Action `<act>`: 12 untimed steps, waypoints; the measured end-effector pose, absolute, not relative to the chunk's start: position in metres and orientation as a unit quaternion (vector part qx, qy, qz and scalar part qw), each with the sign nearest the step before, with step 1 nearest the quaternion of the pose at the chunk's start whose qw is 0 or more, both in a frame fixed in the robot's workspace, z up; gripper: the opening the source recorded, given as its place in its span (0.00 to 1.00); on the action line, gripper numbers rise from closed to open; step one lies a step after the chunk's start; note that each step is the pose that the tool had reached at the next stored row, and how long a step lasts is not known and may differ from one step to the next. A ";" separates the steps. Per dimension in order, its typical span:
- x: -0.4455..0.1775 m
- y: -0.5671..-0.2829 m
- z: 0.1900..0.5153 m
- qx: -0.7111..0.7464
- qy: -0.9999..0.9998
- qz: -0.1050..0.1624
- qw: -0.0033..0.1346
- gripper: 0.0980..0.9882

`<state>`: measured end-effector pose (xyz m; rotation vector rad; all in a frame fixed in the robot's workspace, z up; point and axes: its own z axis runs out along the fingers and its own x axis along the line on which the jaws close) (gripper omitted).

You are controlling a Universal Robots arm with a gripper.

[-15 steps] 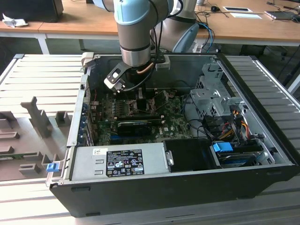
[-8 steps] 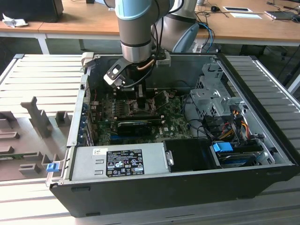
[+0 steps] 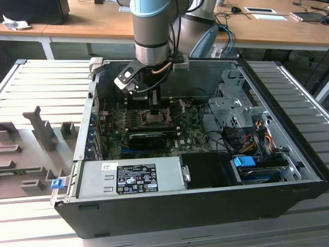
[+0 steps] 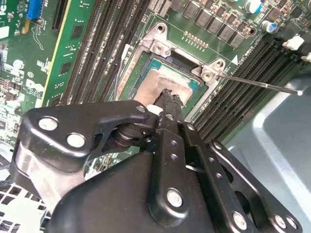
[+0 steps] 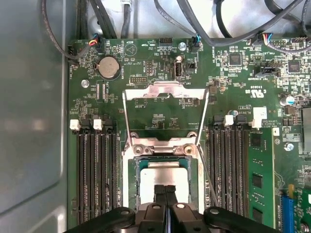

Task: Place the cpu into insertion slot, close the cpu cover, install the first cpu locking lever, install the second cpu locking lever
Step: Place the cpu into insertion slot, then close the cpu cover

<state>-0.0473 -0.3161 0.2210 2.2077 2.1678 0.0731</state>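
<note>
The gripper's black linkage sits closest to the lens in both wrist views. The gripper [image 5: 165, 188] [image 4: 169, 97] has its two narrow fingers pressed together with nothing between them. Their tips are down at the pale metal top of the cpu [image 5: 163, 170] [image 4: 160, 80]; whether they actually press on it cannot be told.

The cpu lies flat inside its socket [image 5: 132, 184] [image 4: 130, 73] on the green motherboard [image 5: 146, 58] [image 4: 73, 48]. The cover [image 5: 165, 90], a thin metal frame with a large square window, is swung back off the socket on its hinge, so the cpu is bare. In the second wrist view a thin wire lever [image 4: 257, 83] sticks out from the socket's corner across the black memory slots [image 4: 107, 39]. In the first wrist view the lever [image 5: 210, 182] runs beside the socket, unlatched. Memory slots [image 5: 97, 170] flank the socket on both sides there, and a round coin battery [image 5: 109, 67] sits further off on the board.

In the exterior view the arm [image 3: 151, 25] comes down from the upper middle of the frame into an open computer case [image 3: 154, 216], with the gripper [image 3: 156, 109] low over the motherboard [image 3: 190, 136]. A grey power supply [image 3: 128, 177] lies along the case's near side, in the lower middle of the frame.
</note>
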 end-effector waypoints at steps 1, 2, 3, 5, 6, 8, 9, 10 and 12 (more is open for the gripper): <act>-0.047 -0.316 0.223 0.713 0.700 0.023 0.022 0.01; -0.047 -0.316 0.225 0.713 0.700 0.022 0.022 0.01; -0.047 -0.316 0.226 0.713 0.700 0.021 0.021 0.01; -0.047 -0.316 0.229 0.713 0.700 0.019 0.019 0.01; -0.046 -0.316 0.230 0.713 0.700 0.018 0.017 0.01; -0.044 -0.316 0.230 0.713 0.701 0.015 0.014 0.01; -0.042 -0.316 0.230 0.713 0.701 0.014 0.014 0.01; -0.039 -0.316 0.230 0.713 0.700 0.013 0.013 0.01; -0.036 -0.317 0.230 0.713 0.701 0.013 0.011 0.01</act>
